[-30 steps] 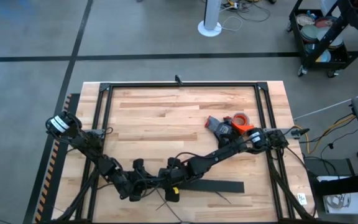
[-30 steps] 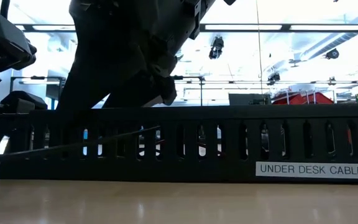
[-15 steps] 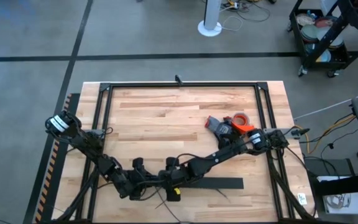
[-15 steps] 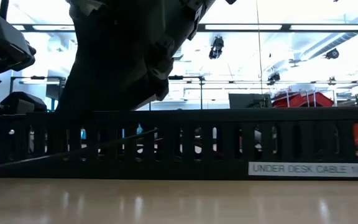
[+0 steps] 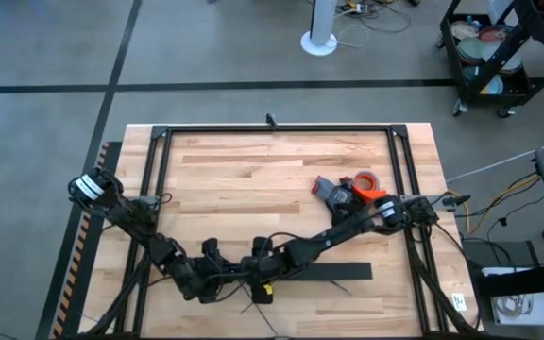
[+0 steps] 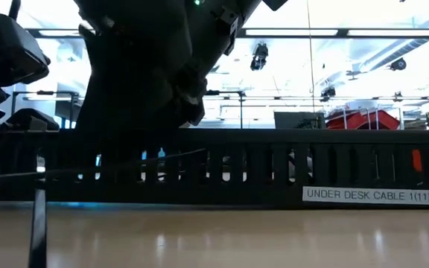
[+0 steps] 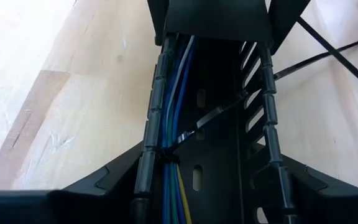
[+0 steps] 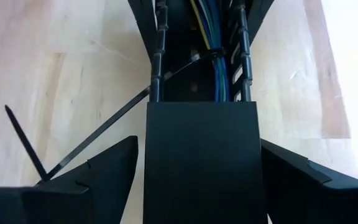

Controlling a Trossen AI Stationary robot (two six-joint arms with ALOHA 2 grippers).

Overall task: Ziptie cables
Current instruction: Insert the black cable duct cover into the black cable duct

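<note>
The cables [image 7: 178, 134], blue with pale and yellow strands, run along one inner wall of the black slotted duct [image 5: 333, 275], where a ziptie [image 7: 211, 118] loops them, its tail poking out through a slot. The duct lies near the front edge of the pale wood table [image 5: 253, 170]. The left gripper [image 5: 217, 274] and right gripper [image 5: 256, 274] meet at its end; whether their claws are open cannot be told. A red tape roll [image 5: 366, 180] sits apart. Ceiling lights line the room behind.
</note>
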